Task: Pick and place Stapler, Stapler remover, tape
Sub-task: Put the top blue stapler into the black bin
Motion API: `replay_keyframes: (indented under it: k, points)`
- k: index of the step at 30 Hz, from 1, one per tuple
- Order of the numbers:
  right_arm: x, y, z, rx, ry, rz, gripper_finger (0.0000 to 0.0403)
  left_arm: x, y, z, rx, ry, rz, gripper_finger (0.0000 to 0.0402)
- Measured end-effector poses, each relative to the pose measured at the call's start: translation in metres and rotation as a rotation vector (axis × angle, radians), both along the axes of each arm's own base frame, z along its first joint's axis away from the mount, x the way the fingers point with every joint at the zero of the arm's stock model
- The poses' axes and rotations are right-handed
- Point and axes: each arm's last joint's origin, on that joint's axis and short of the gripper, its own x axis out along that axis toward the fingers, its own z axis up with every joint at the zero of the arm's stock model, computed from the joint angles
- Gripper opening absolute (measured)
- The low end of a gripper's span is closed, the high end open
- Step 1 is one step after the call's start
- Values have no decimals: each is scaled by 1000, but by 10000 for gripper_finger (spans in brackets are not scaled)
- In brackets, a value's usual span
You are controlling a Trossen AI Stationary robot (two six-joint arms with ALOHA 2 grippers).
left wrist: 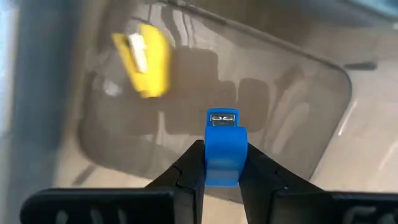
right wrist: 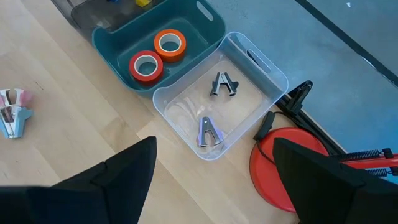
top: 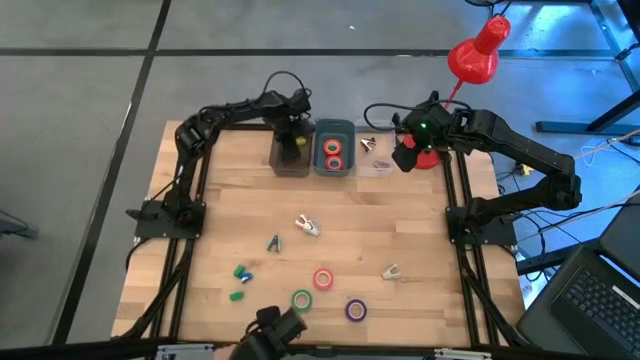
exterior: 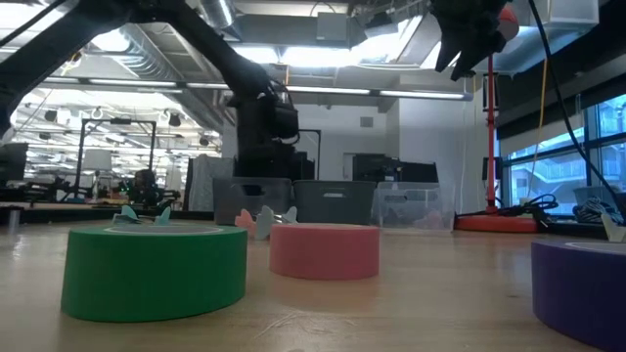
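Left gripper point(left wrist: 222, 167) clenched on a small blue stapler point(left wrist: 224, 148), hanging inside the grey bin point(top: 290, 152) at upper centre of the high view; a yellow stapler point(left wrist: 144, 57) lies on that bin's floor. Right gripper point(top: 402, 150) spread wide, holding nothing, above the clear bin point(right wrist: 221, 98) with two staple removers point(right wrist: 209, 132). Red tape point(right wrist: 146, 66) and orange tape point(right wrist: 170, 43) sit in the teal bin point(right wrist: 205, 22). Green tape point(top: 302, 298), pink tape point(top: 323, 279) and purple tape point(top: 356, 310) lie low on the table point(top: 420, 230).

Wood-plank surface point(top: 330, 240) on grey concrete floor point(top: 80, 90) w/ dark seam lines. Red lamp point(top: 478, 52) on the surface's far edge, right of centre; laptop point(top: 590, 295) near its right edge. Beyond the surface: open workshop, ceiling strip lights point(exterior: 293, 54), windows point(exterior: 577, 147) right of the lamp pole.
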Motion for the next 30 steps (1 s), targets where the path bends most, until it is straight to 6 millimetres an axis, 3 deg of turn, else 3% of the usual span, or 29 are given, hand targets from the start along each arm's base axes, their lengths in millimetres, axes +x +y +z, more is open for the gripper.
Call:
replay_keyframes:
  k: [8, 17, 25, 30]
  points:
    - [0, 0, 0, 0, 0, 0, 323, -1, -9, -21, 31, 6, -14, 62]
    - [0, 0, 0, 0, 0, 0, 323, 2, -10, -22, 45, -6, -16, 64]
    - [0, 0, 0, 4, -5, -9, 323, 7, -15, -21, 50, 11, -25, 213]
    - [0, 0, 0, 4, -5, -9, 323, 12, -13, -8, 48, 4, -20, 256]
